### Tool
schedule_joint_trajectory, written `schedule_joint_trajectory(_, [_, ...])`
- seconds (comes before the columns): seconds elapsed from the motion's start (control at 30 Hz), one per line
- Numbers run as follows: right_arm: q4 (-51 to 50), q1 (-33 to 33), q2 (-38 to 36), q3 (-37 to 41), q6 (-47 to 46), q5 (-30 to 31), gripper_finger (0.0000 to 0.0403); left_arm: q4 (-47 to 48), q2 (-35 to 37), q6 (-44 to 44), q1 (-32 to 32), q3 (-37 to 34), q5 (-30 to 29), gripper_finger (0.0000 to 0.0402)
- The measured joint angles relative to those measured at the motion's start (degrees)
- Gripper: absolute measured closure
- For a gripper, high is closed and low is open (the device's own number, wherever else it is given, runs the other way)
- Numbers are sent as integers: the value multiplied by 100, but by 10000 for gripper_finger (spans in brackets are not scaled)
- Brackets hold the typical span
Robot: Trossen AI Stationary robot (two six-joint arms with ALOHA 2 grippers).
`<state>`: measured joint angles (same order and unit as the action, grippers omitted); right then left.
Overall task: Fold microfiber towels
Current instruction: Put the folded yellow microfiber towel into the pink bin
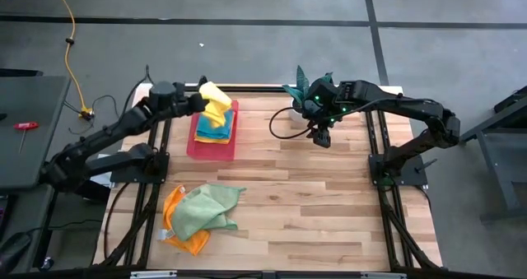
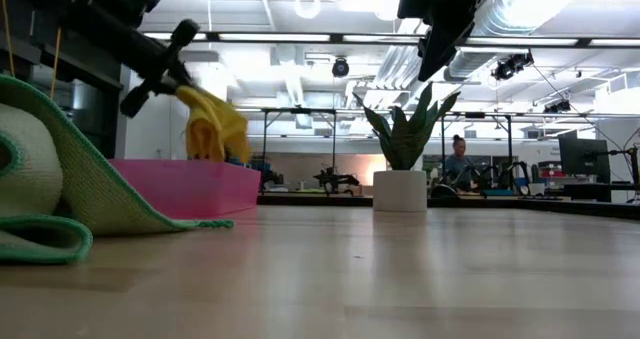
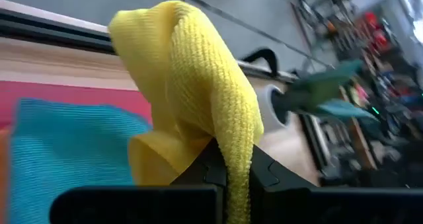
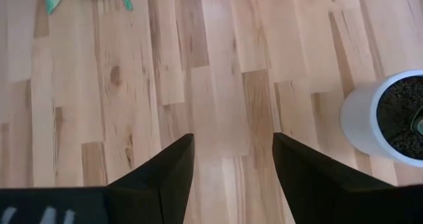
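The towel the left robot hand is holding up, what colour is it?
Yellow. The towel pinched in the left gripper shows best in the left wrist view.

A rigid pink tray (image 1: pixel 192 146) sits on the wooden table (image 1: pixel 313 205) toward its far left. A potted plant with spiky green leaves in a white pot (image 2: pixel 400 190) stands near the far edge. A yellow cable (image 1: pixel 72 57) trails across the grey floor (image 1: pixel 247 3). A seated person (image 2: pixel 459 161) shows beyond the table.
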<state>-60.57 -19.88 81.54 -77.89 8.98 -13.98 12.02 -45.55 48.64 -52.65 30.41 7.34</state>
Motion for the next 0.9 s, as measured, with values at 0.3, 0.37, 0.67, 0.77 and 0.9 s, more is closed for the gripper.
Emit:
schedule_joint_trajectory(0.3, [148, 0, 0, 0, 10, -4, 206, -263, 234, 901, 760, -659, -1164, 401])
schedule_joint_trajectory(0.37, [191, 0, 0, 0, 10, -4, 206, -565, 162, 1064, 910, -891, -1330, 401])
schedule_joint_trajectory(0.67, [364, 0, 0, 0, -140, -10, 206, -1686, -367, 1845, 1229, -1801, -1572, 401])
schedule_joint_trajectory(0.77, [445, 0, 2, 0, -153, -9, 206, -1763, -607, 1991, 1433, -1835, -1774, 401])
schedule_joint_trajectory(0.9, [553, 0, 4, 0, -294, 14, 206, -1984, -825, 2215, 1645, -1847, -2141, 401])
